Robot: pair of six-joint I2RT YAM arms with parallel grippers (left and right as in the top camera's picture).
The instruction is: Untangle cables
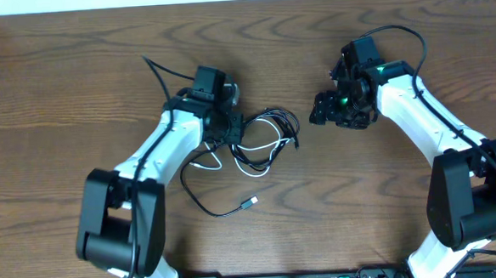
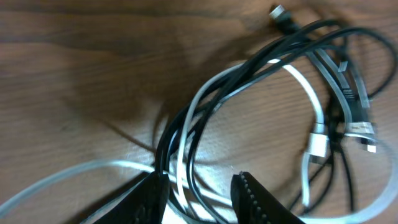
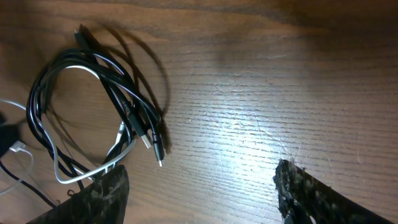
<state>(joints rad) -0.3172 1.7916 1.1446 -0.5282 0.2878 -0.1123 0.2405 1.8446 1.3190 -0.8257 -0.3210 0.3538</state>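
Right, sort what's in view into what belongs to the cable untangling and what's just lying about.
Belongs to the job:
- black cable and white cable, looped together
- left end effector, open, straddling some strands
- right end effector, open over bare wood

Not part of it:
- thicker black arm wires, fixed to the robot
- table

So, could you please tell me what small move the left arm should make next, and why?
Probably close the left fingers: they stand open around black and white strands of the cables, while the right fingers hang open beside the bundle.
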